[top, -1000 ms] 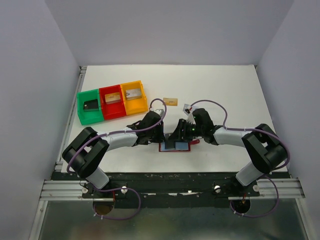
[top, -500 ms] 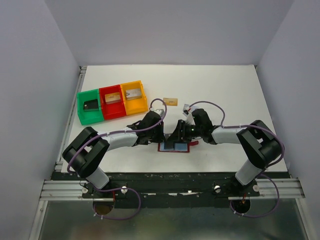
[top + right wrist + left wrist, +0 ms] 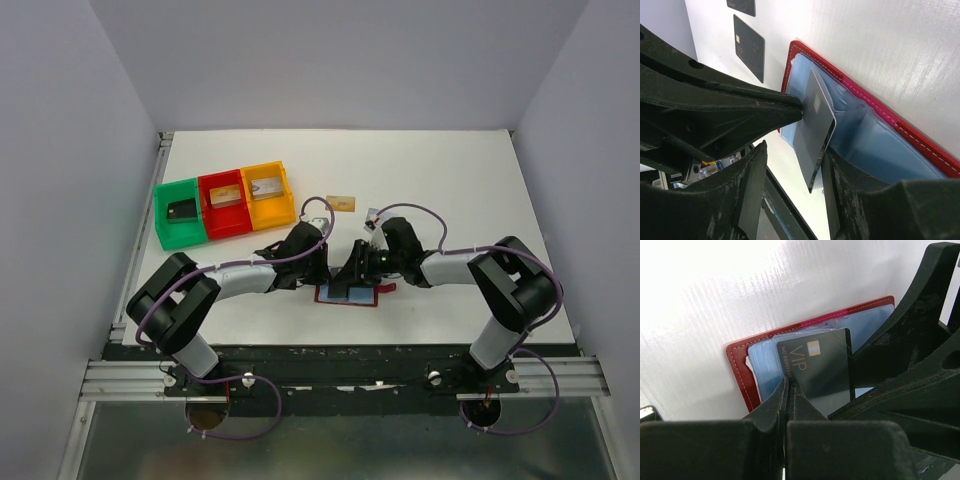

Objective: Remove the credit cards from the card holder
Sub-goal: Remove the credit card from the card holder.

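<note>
Your black card [image 3: 820, 371] stands partway out of a light blue pocket of the open card holder [image 3: 738, 371], which lies flat on the table [image 3: 450, 190] near its front edge, between the two arms. Your left gripper [image 3: 790, 387] is pinched tight on that card's edge, while your right gripper [image 3: 794, 155] has its jaws partly apart either side of the card's lower corner; you cannot tell whether they touch it. Two more black cards [image 3: 750, 47] lie beside the holder, a gold card [image 3: 341, 204] lies farther back, and the green tray [image 3: 183, 240], red tray [image 3: 230, 230] and yellow tray [image 3: 272, 218] each hold a card.
</note>
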